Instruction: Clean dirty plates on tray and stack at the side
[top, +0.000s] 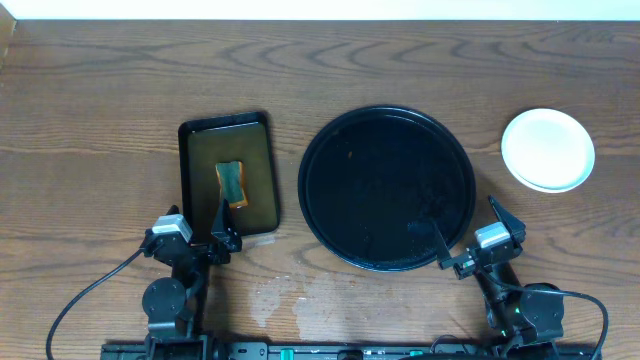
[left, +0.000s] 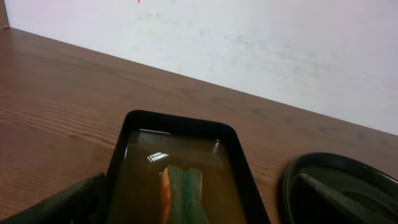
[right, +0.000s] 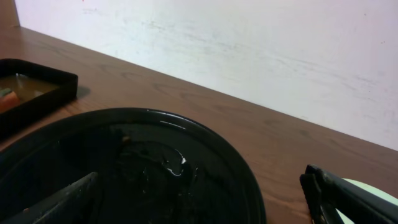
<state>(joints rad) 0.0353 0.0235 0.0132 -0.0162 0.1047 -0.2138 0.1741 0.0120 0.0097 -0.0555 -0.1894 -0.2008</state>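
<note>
The large round black tray (top: 385, 190) lies at centre right with no plate on it; its surface is wet, with a tiny orange speck. It also shows in the right wrist view (right: 155, 155) and at the right of the left wrist view (left: 291, 180). The pale plates (top: 547, 148) sit stacked on the table to the tray's right; an edge shows in the right wrist view (right: 370, 188). My left gripper (top: 195, 225) is open and empty at the near end of the rectangular tray. My right gripper (top: 468, 225) is open and empty at the round tray's near right rim.
A smaller dark rectangular tray (top: 184, 180) left of the round tray holds brownish water and a green and orange sponge (top: 232, 183), which also shows in the left wrist view (left: 183, 193). Wet marks (top: 290, 295) lie on the wood near the front edge. A white wall runs behind.
</note>
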